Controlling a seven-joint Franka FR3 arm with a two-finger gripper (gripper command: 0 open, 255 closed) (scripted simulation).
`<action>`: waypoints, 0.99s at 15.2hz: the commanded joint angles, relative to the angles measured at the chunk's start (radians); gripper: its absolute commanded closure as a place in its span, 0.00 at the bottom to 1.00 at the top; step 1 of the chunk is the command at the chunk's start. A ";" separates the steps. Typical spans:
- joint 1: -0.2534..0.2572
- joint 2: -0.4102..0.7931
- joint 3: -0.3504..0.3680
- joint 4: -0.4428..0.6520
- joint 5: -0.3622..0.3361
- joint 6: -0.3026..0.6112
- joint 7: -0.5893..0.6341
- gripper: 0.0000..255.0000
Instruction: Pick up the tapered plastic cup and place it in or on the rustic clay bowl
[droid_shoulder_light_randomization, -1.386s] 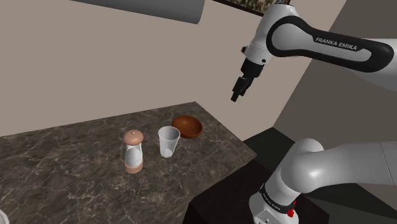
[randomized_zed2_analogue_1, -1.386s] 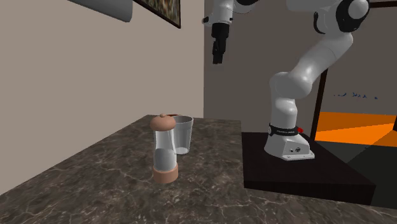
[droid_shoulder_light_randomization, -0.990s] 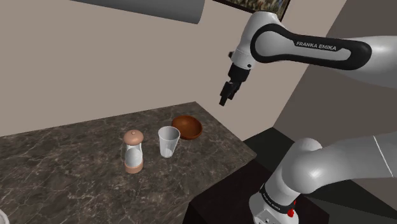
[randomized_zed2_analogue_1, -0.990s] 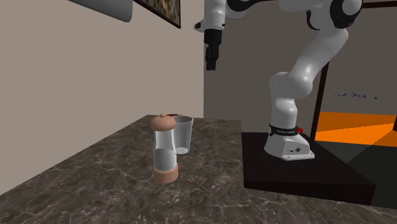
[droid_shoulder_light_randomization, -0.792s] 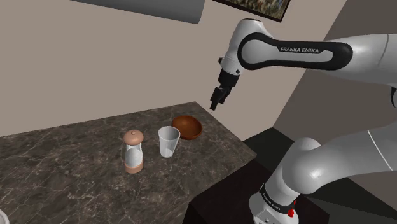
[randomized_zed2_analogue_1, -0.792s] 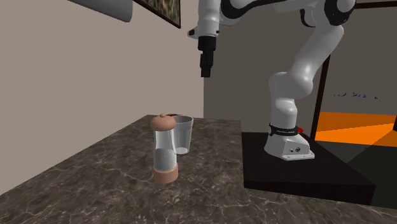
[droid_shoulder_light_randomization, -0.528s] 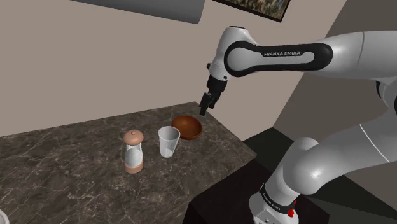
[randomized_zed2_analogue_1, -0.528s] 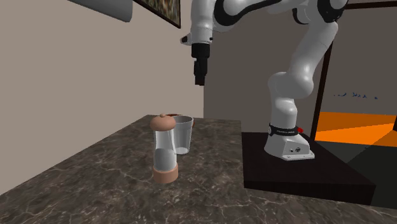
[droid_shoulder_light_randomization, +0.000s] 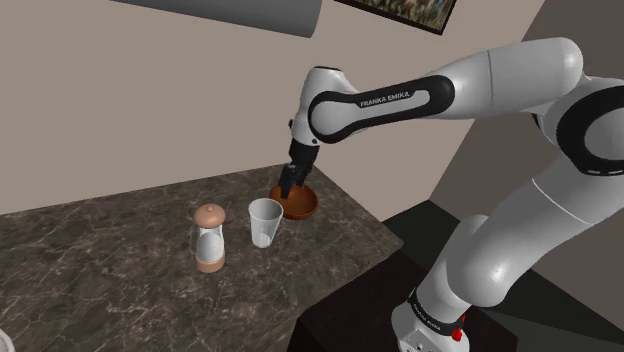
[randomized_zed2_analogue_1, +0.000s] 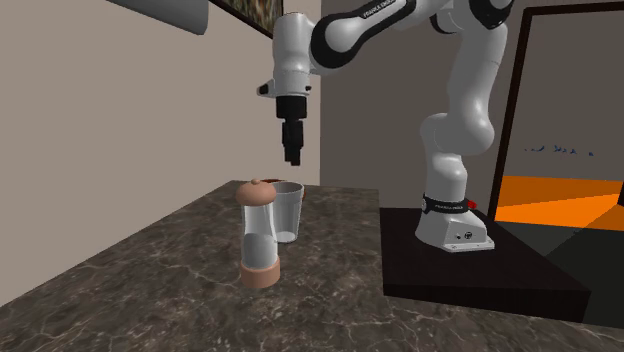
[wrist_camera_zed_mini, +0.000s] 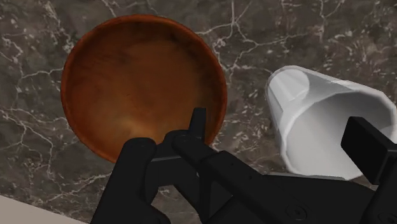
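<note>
A translucent whitish tapered cup (droid_shoulder_light_randomization: 265, 222) stands upright on the dark marbled counter (droid_shoulder_light_randomization: 100, 265), close beside a brown clay bowl (droid_shoulder_light_randomization: 302, 203). My black gripper (droid_shoulder_light_randomization: 285, 189) hangs open and empty above the bowl's near rim, a little higher than the cup. In the wrist view the bowl (wrist_camera_zed_mini: 143, 83) lies beyond one finger (wrist_camera_zed_mini: 199, 124), and the cup (wrist_camera_zed_mini: 324, 127) sits toward the other finger (wrist_camera_zed_mini: 368, 145), untouched by the gripper (wrist_camera_zed_mini: 280, 126). In the second exterior view the gripper (randomized_zed2_analogue_1: 293, 157) hovers just above the cup (randomized_zed2_analogue_1: 288, 212).
A grinder with a tan cap and base (droid_shoulder_light_randomization: 209, 238) stands on the cup's other side, away from the bowl. The counter ends at the shoulder view's right, against the dark stand (droid_shoulder_light_randomization: 425, 235). A wall rises right behind the counter, with a grey hood (droid_shoulder_light_randomization: 240, 12) overhead.
The arm has swung to the shoulder view's left and come down, from high beyond the counter's edge to just over the bowl and cup. Fingers stayed open; nothing on the counter moved.
</note>
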 joint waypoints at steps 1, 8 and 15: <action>0.013 0.064 0.014 0.029 0.008 0.031 0.004 0.00; 0.028 0.168 0.034 0.030 0.014 0.129 0.009 0.00; 0.031 0.189 0.036 0.016 0.015 0.165 0.009 0.00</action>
